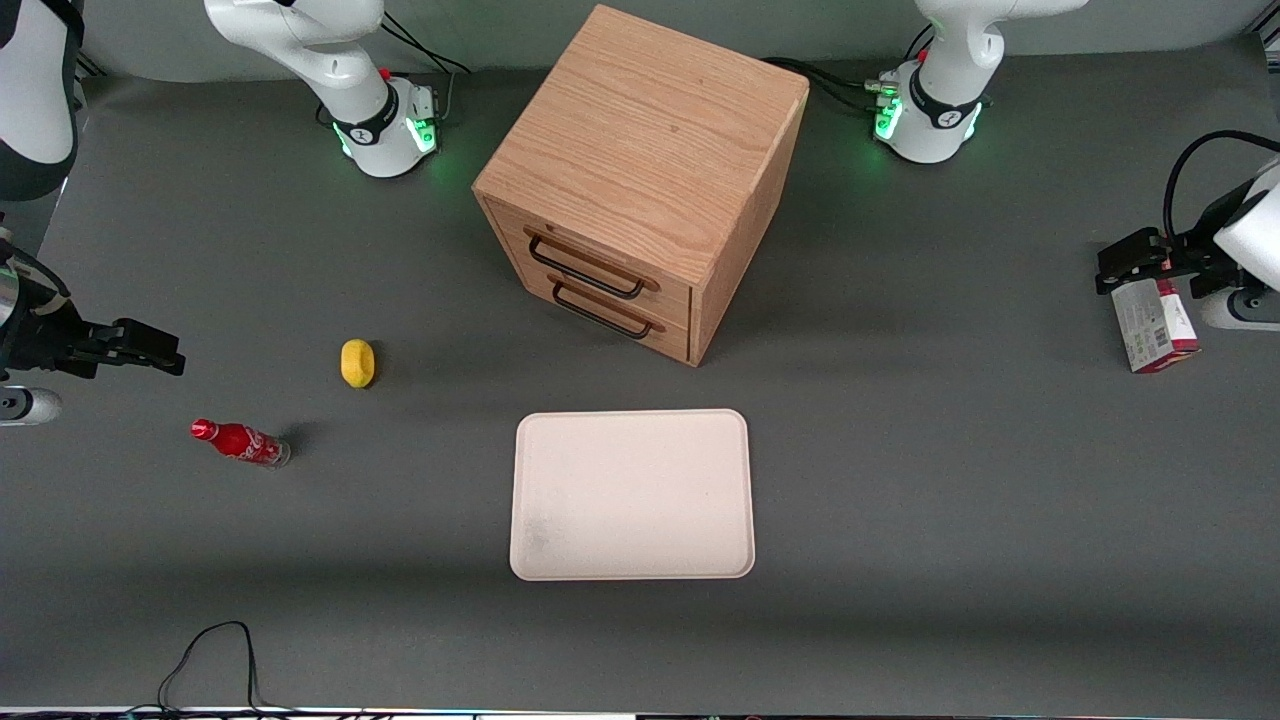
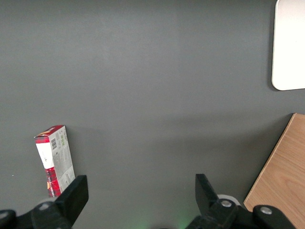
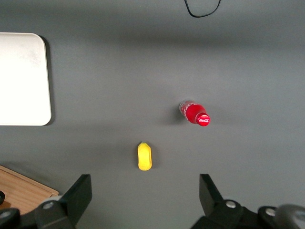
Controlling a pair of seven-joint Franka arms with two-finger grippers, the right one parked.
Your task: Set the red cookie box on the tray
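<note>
The reach has not begun — the gripper [image 2: 138, 202] hangs open beside the standing red cookie box [image 1: 1153, 324], at the working arm's end of the table, well apart from the tray [image 1: 631, 494] — next it must straddle and clamp the box.

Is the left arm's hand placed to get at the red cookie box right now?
Probably yes: the hand hovers open beside the red cookie box, which stands alone at the working arm's end of the table, with nothing between them.

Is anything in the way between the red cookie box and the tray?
Nothing visible. The thin red cookie box stands at the working arm's end, by the open tool. Only bare grey table lies between it and the cream rectangular tray.
</note>
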